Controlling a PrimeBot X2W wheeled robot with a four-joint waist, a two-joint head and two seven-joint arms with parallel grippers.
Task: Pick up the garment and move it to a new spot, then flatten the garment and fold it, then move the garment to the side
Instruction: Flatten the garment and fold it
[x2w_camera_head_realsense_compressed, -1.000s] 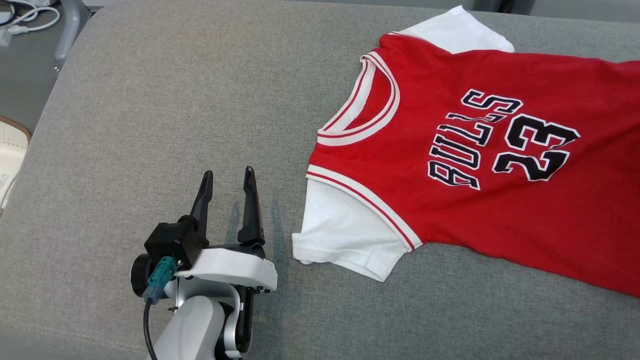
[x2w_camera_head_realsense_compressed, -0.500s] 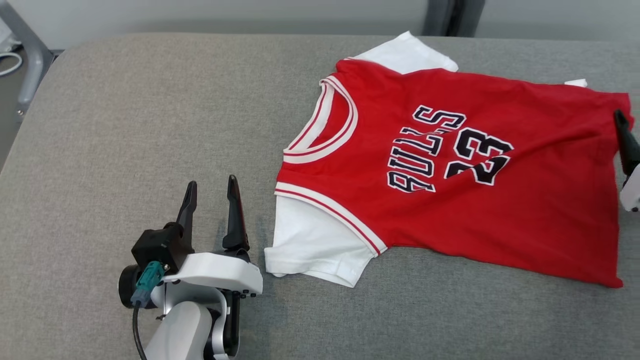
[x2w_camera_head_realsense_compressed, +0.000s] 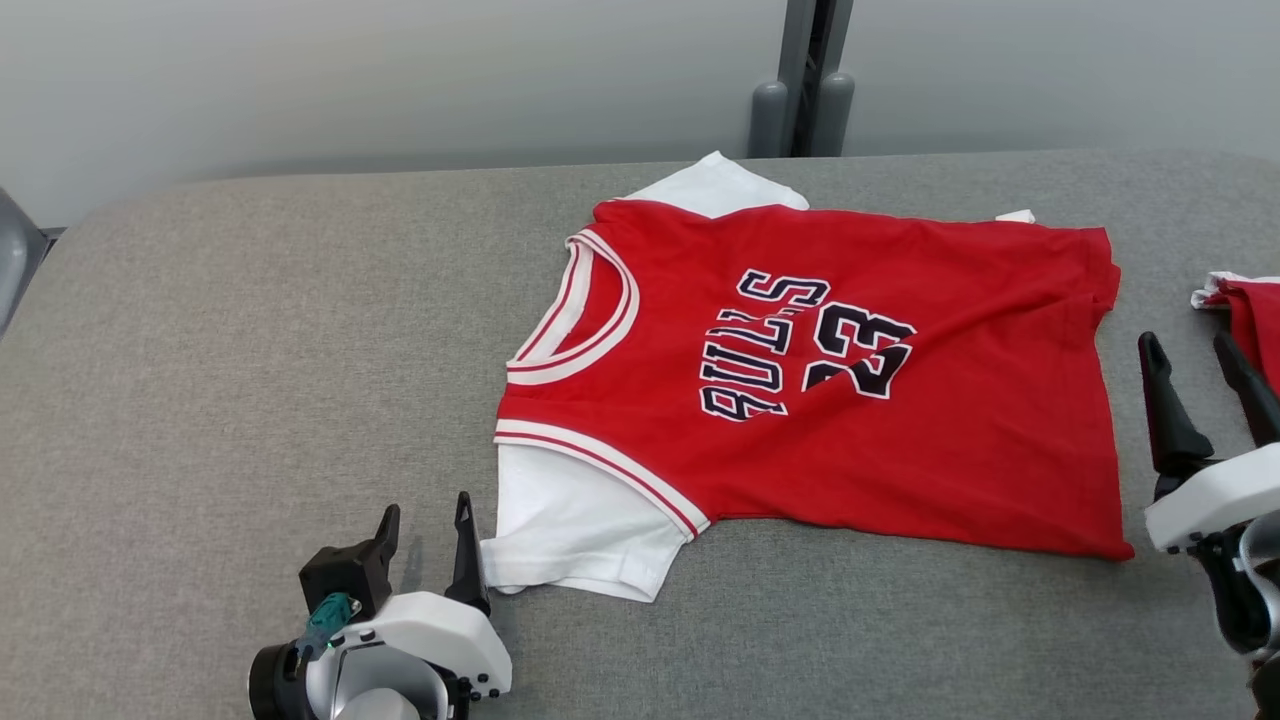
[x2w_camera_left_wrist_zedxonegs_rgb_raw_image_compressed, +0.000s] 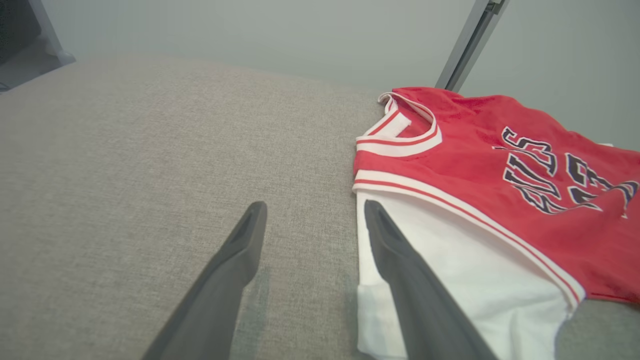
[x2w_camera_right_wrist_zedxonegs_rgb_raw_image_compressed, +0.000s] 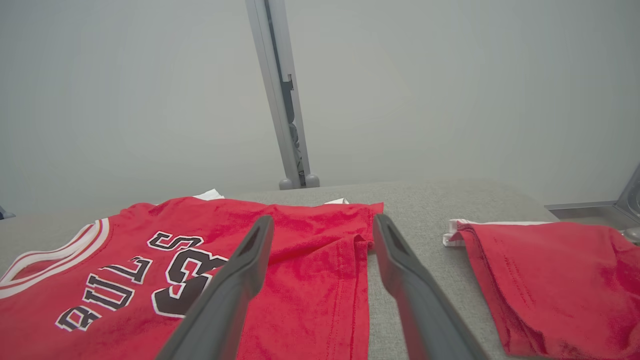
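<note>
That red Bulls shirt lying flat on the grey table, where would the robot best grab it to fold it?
Probably its near edge: the white sleeve by the left gripper and the near hem corner by the right gripper. The jersey lies flat, neck to the robot's left, so its thin edges are best pinched low from the near side.

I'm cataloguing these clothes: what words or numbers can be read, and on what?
"BULLS": black letters across the chest of the red jersey.
"23": beside it, same jersey.
The folded red garment to the right shows no readable text.
</note>
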